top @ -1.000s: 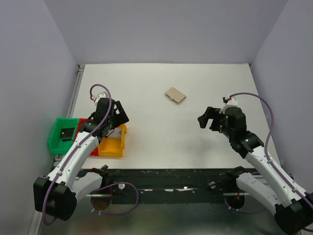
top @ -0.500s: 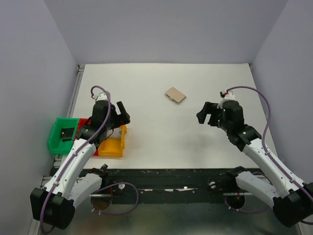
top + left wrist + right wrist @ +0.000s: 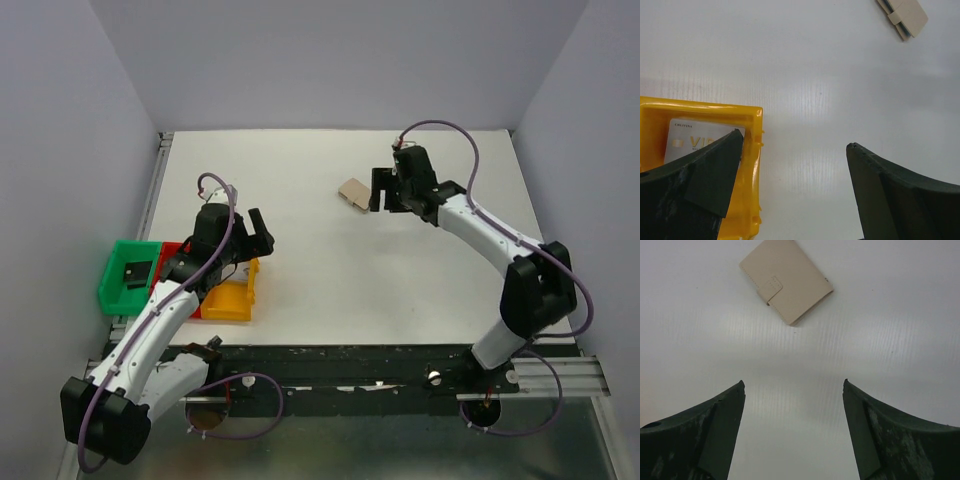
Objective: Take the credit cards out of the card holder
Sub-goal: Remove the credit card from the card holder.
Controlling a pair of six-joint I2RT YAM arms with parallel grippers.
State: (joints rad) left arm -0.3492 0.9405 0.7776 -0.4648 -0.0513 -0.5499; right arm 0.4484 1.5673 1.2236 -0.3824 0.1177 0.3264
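Overall: white table with walls around it, two arms working from the near edge, small bins at the near left.
Card holder: tan, folded shut, lying flat on the table at the far centre. Sits at an angle to the table edges.
Card holder, wrist views: right wrist shows it ahead of the fingers, small tab folded over one edge. Left wrist catches it at the top right corner, well apart from that arm.
Card holder inside: hidden, since it is shut.
Right gripper: arm stretched far out, fingers pointing at the holder's right edge, just beside it. Contact can't be told from the top view.
Right gripper state: jaws wide apart, only bare table between them, holder clear of the tips.
Left gripper: over the table by the far end of the yellow bin.
Left gripper state: jaws spread wide, gripping nothing. Its left finger overlaps the yellow bin's corner in the wrist view.
Grey card: silver-grey, lying flat inside the yellow bin, partly covered by that finger. Print on it is too small to read fully.
Green bin: leftmost, with a small black object in it.
Red bin: between green and yellow, mostly hidden under the left arm.
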